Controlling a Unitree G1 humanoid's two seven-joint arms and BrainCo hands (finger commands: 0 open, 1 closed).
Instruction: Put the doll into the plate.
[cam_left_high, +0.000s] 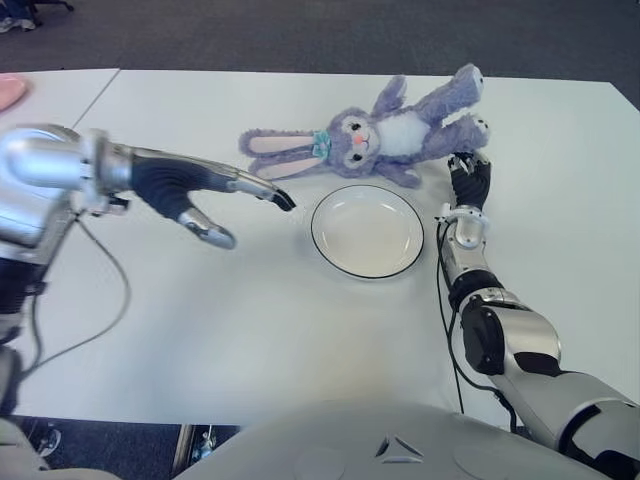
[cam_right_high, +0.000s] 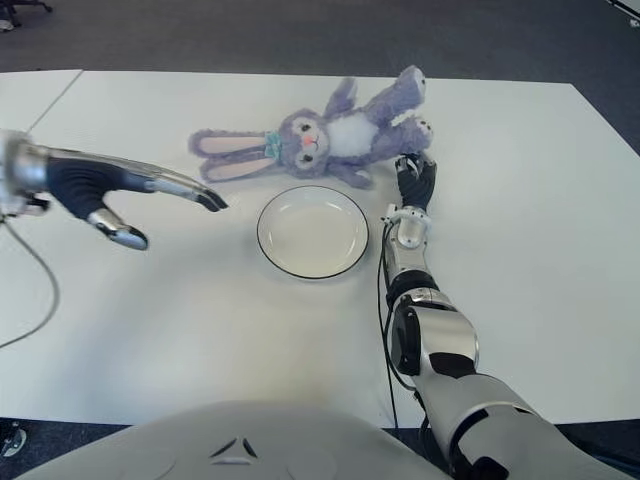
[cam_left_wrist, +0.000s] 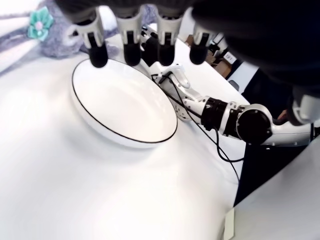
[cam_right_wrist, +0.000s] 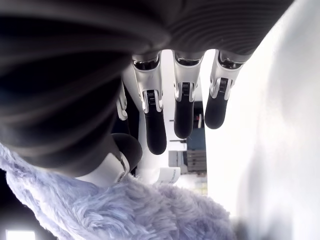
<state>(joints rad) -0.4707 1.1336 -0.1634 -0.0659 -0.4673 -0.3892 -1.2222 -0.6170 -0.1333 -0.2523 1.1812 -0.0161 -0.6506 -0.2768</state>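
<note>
The doll lies on the worktop just behind the empty plate — not yet grasped. The right hand, fingers spread, reaches its leg; it must close next. The left hand hovers spread left of the plate.

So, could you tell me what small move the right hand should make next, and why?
Probably close the right hand around the bunny's leg. Its fingers are spread right beside the fur, holding nothing, and the plate is empty just in front of the toy. The left hand hovers open to the plate's left.
</note>
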